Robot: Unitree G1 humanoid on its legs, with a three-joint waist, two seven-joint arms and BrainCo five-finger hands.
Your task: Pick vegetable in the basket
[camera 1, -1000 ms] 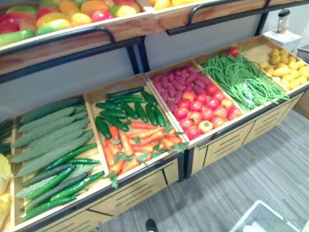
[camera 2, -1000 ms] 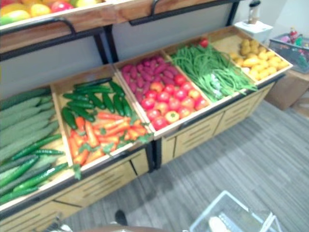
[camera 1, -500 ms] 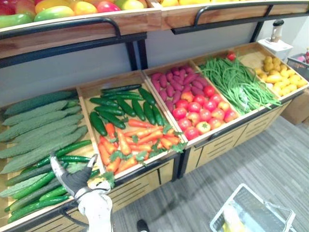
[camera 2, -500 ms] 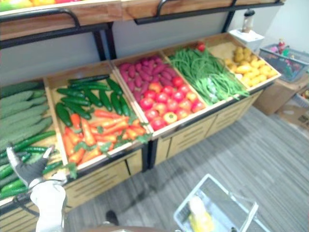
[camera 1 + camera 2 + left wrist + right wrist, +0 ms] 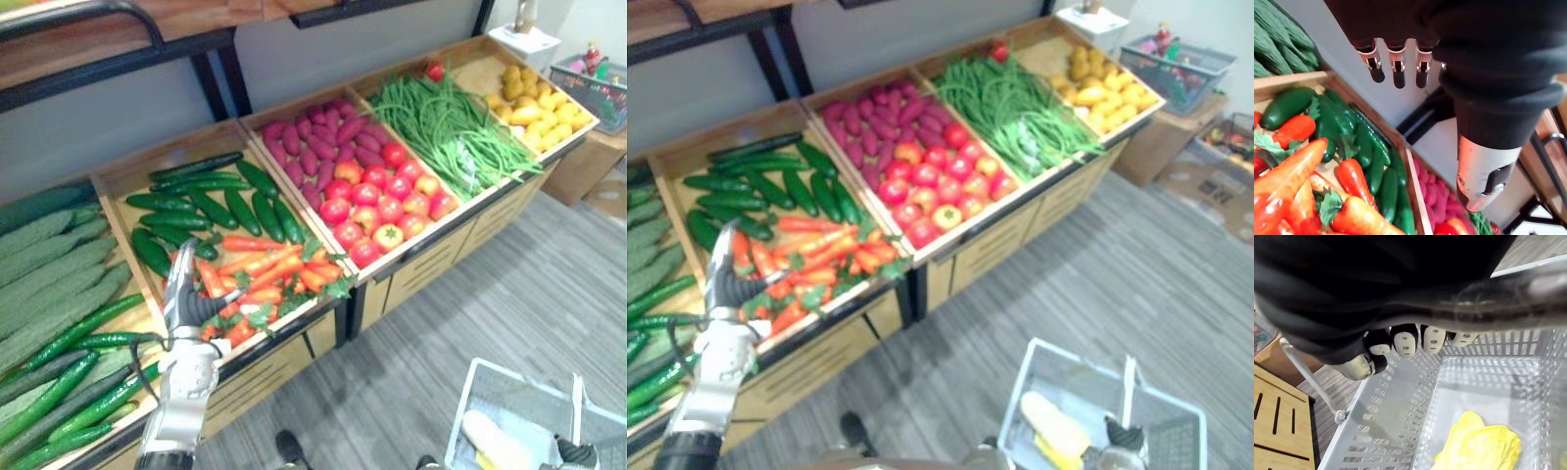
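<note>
My left hand [image 5: 184, 292] is raised with straight, open fingers [image 5: 1397, 73] over the near left part of the carrot bin [image 5: 265, 274], holding nothing. Dark green cucumbers [image 5: 206, 201] lie just behind the carrots in the same bin. Low on the right hangs a white mesh basket [image 5: 1036, 364]; my right hand [image 5: 1400, 343] is curled round its handle [image 5: 1131, 390]. A pale Chinese cabbage with yellow [image 5: 1480, 446] leaves lies inside the basket.
The wooden stand also holds bitter gourds [image 5: 49, 279] and slim cucumbers [image 5: 59, 377] on the left, purple sweet potatoes [image 5: 313, 147], tomatoes [image 5: 382, 201], green beans [image 5: 451, 127] and yellow potatoes [image 5: 534, 103] to the right. A dark rail [image 5: 108, 69] runs above. Grey floor [image 5: 411, 362] lies in front.
The camera has swung right and down. My left hand has gone from the slim cucumbers at the front edge to the carrot bin. The basket now shows further in.
</note>
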